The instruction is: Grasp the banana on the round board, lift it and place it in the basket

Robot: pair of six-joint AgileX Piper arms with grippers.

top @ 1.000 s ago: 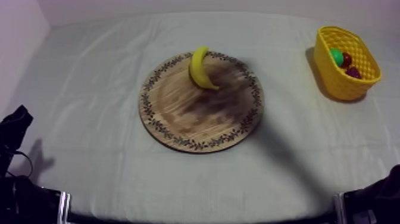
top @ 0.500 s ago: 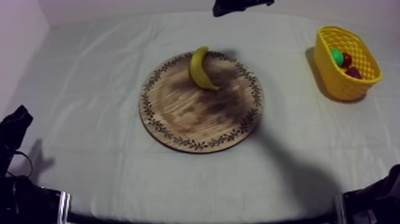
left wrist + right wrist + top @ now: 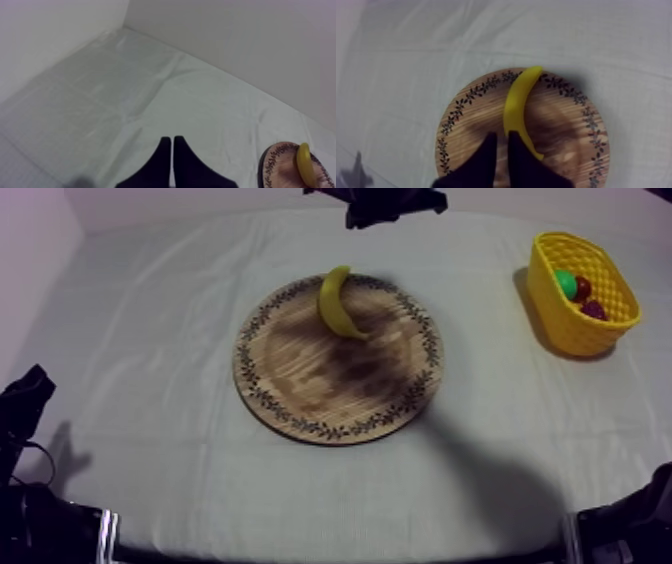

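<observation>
A yellow banana (image 3: 337,303) lies on the far part of the round wooden board (image 3: 338,388), curved, one end over the patterned rim. My right gripper (image 3: 362,216) hangs above the table's far edge, beyond the board. In the right wrist view it (image 3: 502,142) hovers high over the banana (image 3: 518,107) and the board (image 3: 561,130), its fingers a little apart with nothing between them. My left gripper (image 3: 22,403) rests low at the left; its fingers (image 3: 165,150) lie together as a wedge. The yellow basket (image 3: 560,323) stands at the far right.
The basket holds a green fruit (image 3: 566,283), a small red fruit (image 3: 583,288) and a dark bunch of grapes (image 3: 594,309). Bare grey-white cloth (image 3: 160,338) surrounds the board. A wall rises behind the table's far edge.
My right arm has come into the top view at the far edge and reached farther in toward the board. The banana, board, basket and left arm have not moved.
</observation>
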